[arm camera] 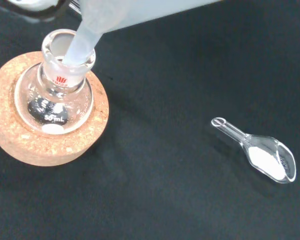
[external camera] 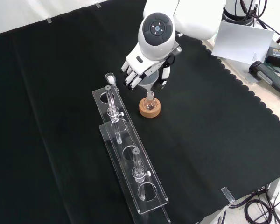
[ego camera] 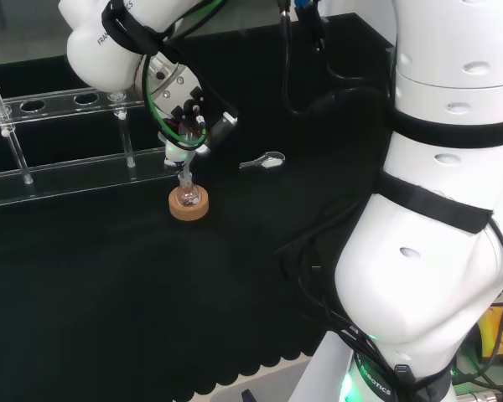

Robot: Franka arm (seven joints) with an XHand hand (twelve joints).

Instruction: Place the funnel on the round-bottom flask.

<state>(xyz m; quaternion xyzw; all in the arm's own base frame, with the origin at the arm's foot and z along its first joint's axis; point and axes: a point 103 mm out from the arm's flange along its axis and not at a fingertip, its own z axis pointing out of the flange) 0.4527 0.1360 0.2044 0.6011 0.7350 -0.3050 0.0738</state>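
Hand [external camera: 147, 72] hangs right over the round-bottom flask [arm camera: 55, 97], fingers curled round the funnel [ego camera: 178, 153], holding it by the wide top. Funnel stem [arm camera: 80, 42] is tilted and its tip sits just inside the flask neck, per wrist view. Flask stands upright in its cork ring [external camera: 150, 108], near the clear tube rack [external camera: 130, 158]. Looks nearly seated, not yet let go. Funnel prob light plastic, stiff, a bit slick, so best gripped at the cone rim. Flask is glass, fragile, can rock on the ring if the stem pushes sideways. Small glass scoop [arm camera: 257, 152] w/ white powder lies well apart on the cloth
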